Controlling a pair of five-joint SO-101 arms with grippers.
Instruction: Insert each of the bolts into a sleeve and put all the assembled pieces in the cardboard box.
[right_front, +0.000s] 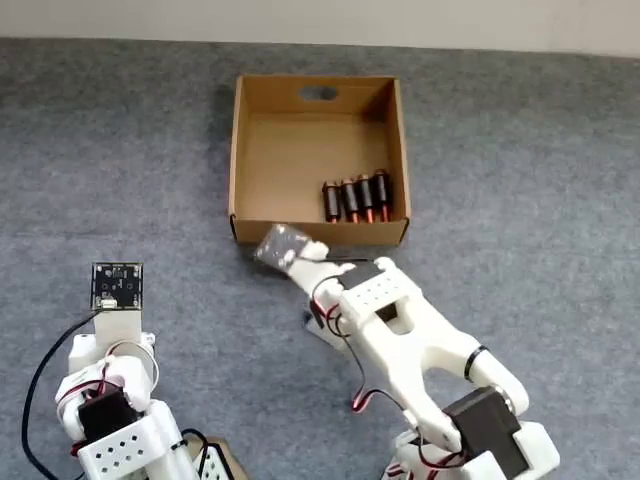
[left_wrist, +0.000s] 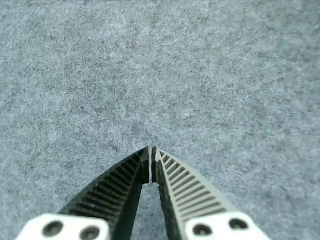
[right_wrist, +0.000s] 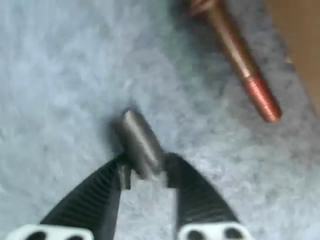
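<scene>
Right gripper pinched on dark sleeve near copper bolt, presumably for joining; left gripper closed, empty, parked above carpet.

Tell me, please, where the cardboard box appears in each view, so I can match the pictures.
High view: the cardboard box stands at upper centre, just beyond the right arm.
Left wrist view: grey carpet stretches ahead of the left tool.
Right wrist view: its brown wall lies past the copper bolt, beyond the right tool gripping a sleeve.
Shared landmark: the grey carpet.
</scene>
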